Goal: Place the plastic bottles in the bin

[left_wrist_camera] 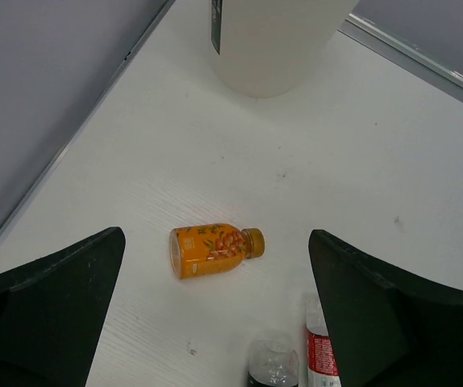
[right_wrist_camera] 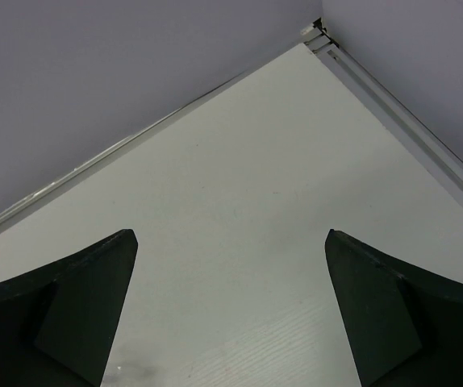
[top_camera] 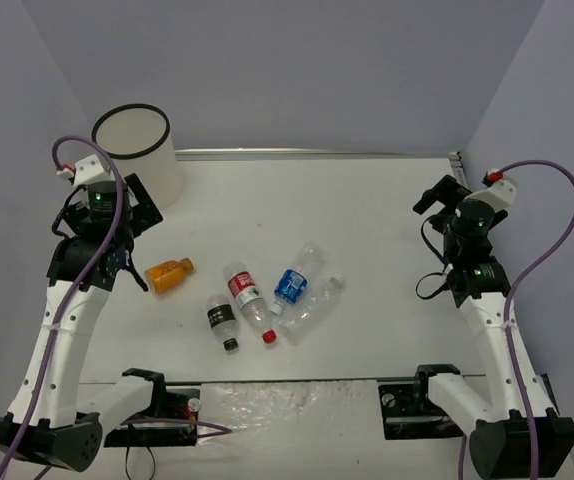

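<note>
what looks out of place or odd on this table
Nothing spilled or visibly broken. All five bottles lie on their sides on the table: the orange bottle apart, the black-labelled, red-labelled, blue-labelled and plain clear ones bunched together. The bin stands upright, far left.
</note>
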Action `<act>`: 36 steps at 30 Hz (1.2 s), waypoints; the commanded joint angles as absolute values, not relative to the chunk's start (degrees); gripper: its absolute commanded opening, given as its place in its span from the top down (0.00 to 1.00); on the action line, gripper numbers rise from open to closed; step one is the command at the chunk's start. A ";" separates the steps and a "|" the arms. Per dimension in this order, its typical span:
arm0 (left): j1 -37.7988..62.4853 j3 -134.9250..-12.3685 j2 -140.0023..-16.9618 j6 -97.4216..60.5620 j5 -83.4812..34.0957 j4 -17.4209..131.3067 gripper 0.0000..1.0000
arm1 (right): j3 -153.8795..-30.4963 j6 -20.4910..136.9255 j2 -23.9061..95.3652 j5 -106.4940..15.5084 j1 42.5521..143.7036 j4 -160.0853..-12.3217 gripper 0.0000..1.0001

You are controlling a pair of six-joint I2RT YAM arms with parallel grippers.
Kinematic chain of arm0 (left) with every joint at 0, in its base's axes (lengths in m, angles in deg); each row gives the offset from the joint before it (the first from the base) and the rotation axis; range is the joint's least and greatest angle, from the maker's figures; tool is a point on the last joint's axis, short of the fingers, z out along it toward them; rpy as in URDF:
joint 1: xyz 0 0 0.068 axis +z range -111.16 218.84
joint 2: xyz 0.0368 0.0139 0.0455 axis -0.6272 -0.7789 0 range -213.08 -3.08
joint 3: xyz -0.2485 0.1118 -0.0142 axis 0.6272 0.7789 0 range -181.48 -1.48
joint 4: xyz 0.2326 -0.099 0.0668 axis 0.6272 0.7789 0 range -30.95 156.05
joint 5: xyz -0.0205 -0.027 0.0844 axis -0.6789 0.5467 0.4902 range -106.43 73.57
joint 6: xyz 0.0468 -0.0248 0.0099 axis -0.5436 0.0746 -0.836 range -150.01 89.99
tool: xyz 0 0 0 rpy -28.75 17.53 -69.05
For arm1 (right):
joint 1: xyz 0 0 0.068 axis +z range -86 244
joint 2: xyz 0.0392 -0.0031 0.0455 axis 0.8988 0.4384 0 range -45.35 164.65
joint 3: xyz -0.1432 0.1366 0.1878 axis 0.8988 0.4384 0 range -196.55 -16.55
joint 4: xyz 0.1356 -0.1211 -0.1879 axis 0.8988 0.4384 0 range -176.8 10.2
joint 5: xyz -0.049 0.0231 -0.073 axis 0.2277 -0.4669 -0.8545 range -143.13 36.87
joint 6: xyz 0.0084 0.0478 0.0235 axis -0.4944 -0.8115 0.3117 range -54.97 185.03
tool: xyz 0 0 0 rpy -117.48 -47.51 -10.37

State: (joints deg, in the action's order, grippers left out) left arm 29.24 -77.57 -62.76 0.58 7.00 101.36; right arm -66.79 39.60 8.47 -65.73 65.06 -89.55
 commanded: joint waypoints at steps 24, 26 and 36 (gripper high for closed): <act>28.82 -61.27 -68.67 53.13 8.81 106.48 0.03 | -66.03 38.75 8.96 -73.83 64.79 -92.41 0.00; 28.82 -60.19 -69.12 56.70 8.79 107.23 0.03 | -66.02 38.95 9.20 -73.83 64.79 -92.42 0.00; 28.53 -54.02 -71.94 64.90 9.44 100.33 0.03 | -66.38 40.14 10.75 -72.47 64.79 -92.30 0.00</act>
